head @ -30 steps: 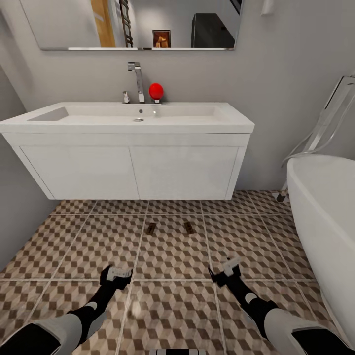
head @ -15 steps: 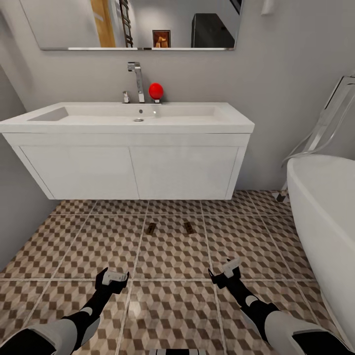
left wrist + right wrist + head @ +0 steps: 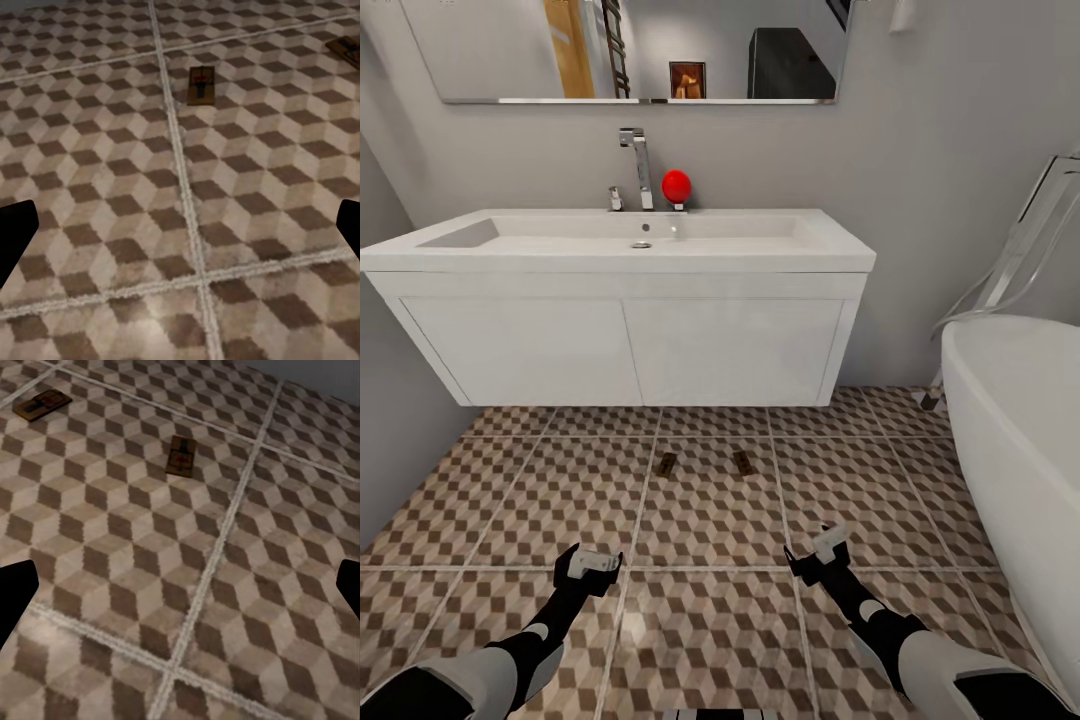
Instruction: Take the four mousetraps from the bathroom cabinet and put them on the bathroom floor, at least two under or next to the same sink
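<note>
Two mousetraps (image 3: 667, 462) (image 3: 742, 461) lay flat side by side on the bathroom floor (image 3: 710, 520) at frame centre, just in front of the sink (image 3: 630, 235) on its white vanity (image 3: 625, 350), while lower down the left hand (image 3: 592, 566) and right hand (image 3: 818, 552) hovered with fingers apart and empty.

Head camera sits high on me, facing forward and down at the white shallow rectangular sink (image 3: 630, 240) at 12 o'clock, with the brown-and-beige cube-patterned floor tiles (image 3: 710, 510) below. My left wrist camera hangs low over that floor, looking ahead along my spread fingers; the left small tan wooden mousetrap (image 3: 202, 83) lies at 12, near. My right wrist camera does likewise, its nearer trap (image 3: 180, 456) at 12. All three views share both traps.
</note>
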You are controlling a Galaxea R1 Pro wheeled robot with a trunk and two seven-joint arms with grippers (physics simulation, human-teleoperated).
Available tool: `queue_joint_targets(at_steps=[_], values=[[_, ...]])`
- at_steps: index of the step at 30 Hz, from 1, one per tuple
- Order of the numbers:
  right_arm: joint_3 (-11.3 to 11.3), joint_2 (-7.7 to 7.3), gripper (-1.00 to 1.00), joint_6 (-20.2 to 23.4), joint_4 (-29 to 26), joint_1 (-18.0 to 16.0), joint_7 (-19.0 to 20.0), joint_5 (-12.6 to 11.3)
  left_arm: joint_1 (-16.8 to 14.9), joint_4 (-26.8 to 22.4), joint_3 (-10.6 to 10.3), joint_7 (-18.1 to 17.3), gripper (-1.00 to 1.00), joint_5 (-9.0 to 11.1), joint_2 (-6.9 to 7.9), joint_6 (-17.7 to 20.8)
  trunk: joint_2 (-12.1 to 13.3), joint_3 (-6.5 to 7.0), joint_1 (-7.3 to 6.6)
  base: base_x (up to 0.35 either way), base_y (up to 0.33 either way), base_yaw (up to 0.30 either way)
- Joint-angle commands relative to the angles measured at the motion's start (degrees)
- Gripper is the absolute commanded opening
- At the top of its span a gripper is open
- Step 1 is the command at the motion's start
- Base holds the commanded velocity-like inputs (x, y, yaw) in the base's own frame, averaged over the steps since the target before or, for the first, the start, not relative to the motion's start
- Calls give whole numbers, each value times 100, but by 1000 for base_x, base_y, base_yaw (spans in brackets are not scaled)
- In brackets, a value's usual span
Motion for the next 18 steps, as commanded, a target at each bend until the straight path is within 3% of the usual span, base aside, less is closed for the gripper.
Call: queue_joint_targets(at_steps=[1, 18], values=[[46, -3, 100, -15, 3, -3, 19, -45, -7, 20, -42, -28, 100, 60, -4, -28, 40, 14, -24, 0, 0, 0], [49, -14, 100, -10, 3, -2, 19, -45, -7, 20, -42, -25, 100, 59, -22, -20, 722, 319, -397, 0, 0, 0]])
